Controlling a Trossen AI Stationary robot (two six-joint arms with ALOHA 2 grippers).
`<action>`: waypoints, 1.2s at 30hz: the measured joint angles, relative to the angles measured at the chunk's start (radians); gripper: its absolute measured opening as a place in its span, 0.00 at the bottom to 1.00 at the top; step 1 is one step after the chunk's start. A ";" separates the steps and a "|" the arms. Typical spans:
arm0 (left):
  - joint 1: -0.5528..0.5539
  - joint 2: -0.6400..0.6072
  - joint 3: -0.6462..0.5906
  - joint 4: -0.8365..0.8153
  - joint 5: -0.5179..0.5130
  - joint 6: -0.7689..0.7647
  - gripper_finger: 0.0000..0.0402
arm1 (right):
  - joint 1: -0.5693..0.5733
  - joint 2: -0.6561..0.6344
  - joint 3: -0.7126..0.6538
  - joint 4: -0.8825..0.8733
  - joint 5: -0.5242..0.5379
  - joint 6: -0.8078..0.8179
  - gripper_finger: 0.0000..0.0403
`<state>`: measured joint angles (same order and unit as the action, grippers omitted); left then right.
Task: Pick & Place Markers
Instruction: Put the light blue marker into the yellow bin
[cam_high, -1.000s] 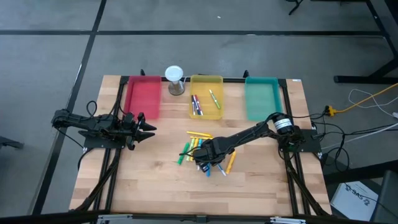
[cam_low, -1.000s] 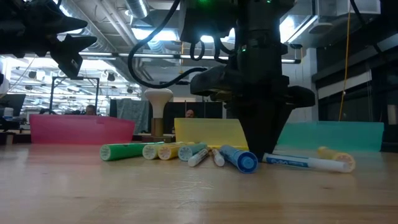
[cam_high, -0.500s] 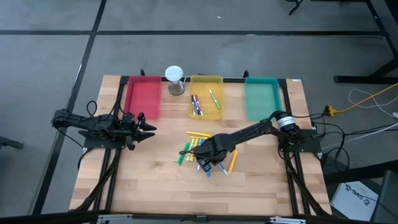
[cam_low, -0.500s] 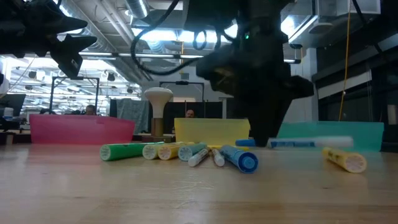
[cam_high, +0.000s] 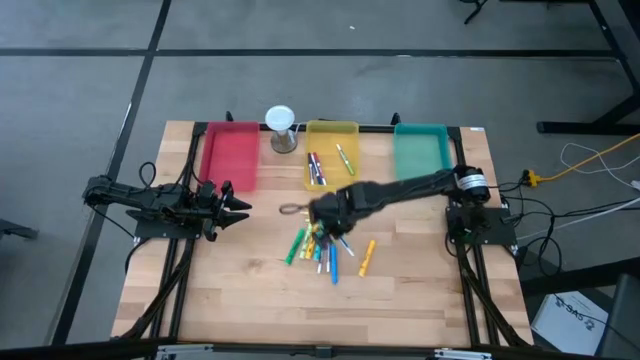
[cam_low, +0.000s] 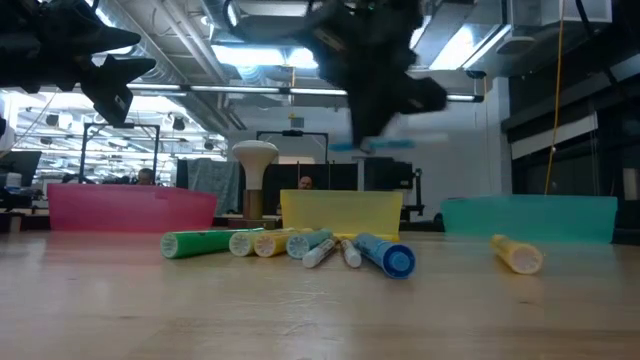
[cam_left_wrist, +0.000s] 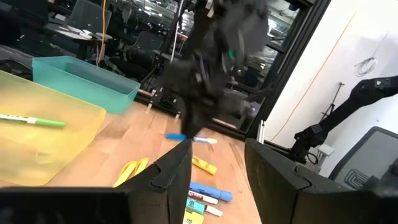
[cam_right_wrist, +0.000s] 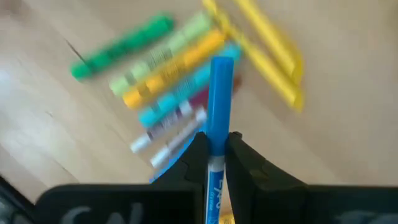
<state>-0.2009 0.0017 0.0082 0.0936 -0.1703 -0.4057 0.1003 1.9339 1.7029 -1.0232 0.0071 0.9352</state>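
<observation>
Right gripper (cam_right_wrist: 212, 163) at frame centre pinches a blue marker (cam_right_wrist: 219, 99) above the marker pile (cam_high: 318, 245) (lone yellow one lower right); left gripper (cam_high: 232, 207) idles mid-left, fingers parted, holding nothing.

Legible text "ASUS" is seen on the white box at lower right; print on the blue marker (cam_right_wrist: 219, 118) barrel is too blurred to be read.

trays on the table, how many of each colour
red tray: 1
yellow tray: 1
teal tray: 1
total: 3
</observation>
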 joint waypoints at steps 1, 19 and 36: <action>0.000 0.000 0.000 0.000 0.000 0.000 0.36 | -0.019 0.000 0.026 -0.005 0.000 -0.027 0.08; 0.000 0.000 0.000 0.000 0.000 0.000 0.36 | -0.413 0.000 0.176 0.021 0.027 -0.218 0.08; 0.000 0.000 0.000 0.000 0.000 0.000 0.36 | -0.565 0.005 0.064 0.142 0.015 -0.255 0.08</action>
<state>-0.2009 0.0017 0.0079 0.0934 -0.1703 -0.4057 -0.4651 1.9385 1.7666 -0.8815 0.0220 0.6803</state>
